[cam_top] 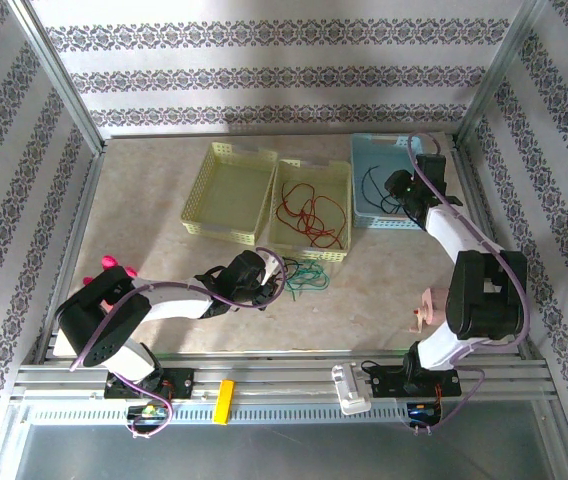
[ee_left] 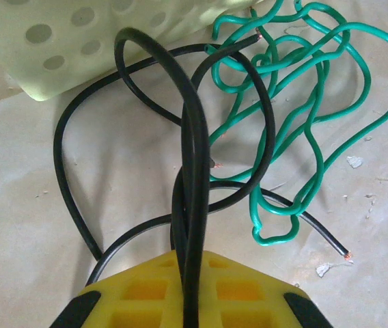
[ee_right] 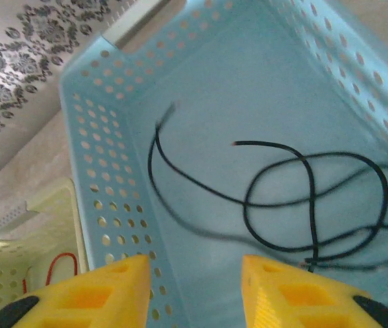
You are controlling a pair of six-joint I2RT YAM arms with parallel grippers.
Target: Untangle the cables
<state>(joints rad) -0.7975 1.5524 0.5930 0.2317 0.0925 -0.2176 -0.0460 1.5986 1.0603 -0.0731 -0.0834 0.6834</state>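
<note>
Currently held: black cable (ee_left: 192, 137), pinched in the left claw (ee_left: 192, 301), fingers pressed together on a doubled strand running straight up out of the grip.
Where the held cable lies: on the table (cam_top: 154, 200), just in front of the middle yellow basket (cam_top: 309, 252), loops spreading to both sides of the claw.
Tangle: green cable (ee_left: 310, 137) bunched to the right of the black one, crossing its loops at several places; touching, not yet apart.
Step in hand, as judged: drawing the black cable free of the green.
Doing it well: pull slowly, up and away from the green bunch; watch the crossings near the middle; stop at any drag on the green; keep the grip firm against slipping of a thin, slick wire.
Risk: crossings tightening into a knot under a hard pull; loose end snagging on the basket corner.
State of right claw (ee_right: 194, 263): spread wide, pinching nothing, hovering over the blue basket (ee_right: 105, 171).
Inside blue basket: second black cable (ee_right: 310, 198), in loose loops, alone.
Inside middle yellow basket: red cable (cam_top: 309, 215), alone.
Count of cables: four seen, namely one red, one green, two black; held black strand possibly more than one wire, impossible to tell.
Count of baskets: three, namely two yellow and one blue; left yellow basket (cam_top: 232, 190) holding no cable.
Count of claws: two.
</note>
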